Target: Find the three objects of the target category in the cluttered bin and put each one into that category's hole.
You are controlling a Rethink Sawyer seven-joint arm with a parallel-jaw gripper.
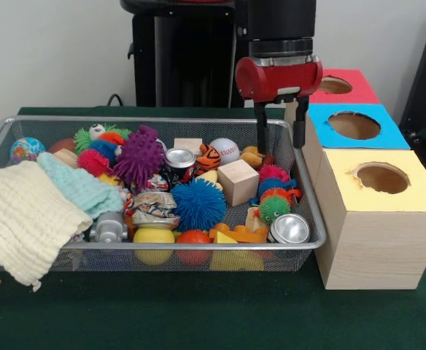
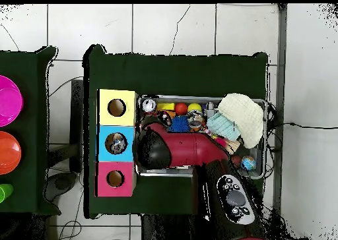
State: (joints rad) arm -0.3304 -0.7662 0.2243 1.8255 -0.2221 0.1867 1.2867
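Observation:
A wire bin (image 1: 311,211) holds mixed clutter: a purple spiky ball (image 1: 139,155), a blue spiky ball (image 1: 198,204), a baseball (image 1: 225,149), a wooden cube (image 1: 237,181), a tiger toy (image 1: 208,156) and silver cans (image 1: 289,229). Right of the bin stand three boxes with round holes: red (image 1: 335,85), blue (image 1: 354,125) and yellow (image 1: 381,178). My gripper (image 1: 279,144) hangs open and empty over the bin's far right corner, beside the blue box. From overhead, the arm (image 2: 191,148) covers much of the bin (image 2: 265,140), and something speckled shows in the blue box's hole (image 2: 117,144).
A cream cloth (image 1: 20,219) drapes over the bin's left front rim, with a mint cloth (image 1: 78,186) beside it. A yellow ball (image 1: 154,237), a red ball (image 1: 194,238) and orange and yellow blocks (image 1: 235,235) crowd the front wall. Green felt (image 1: 198,313) covers the table.

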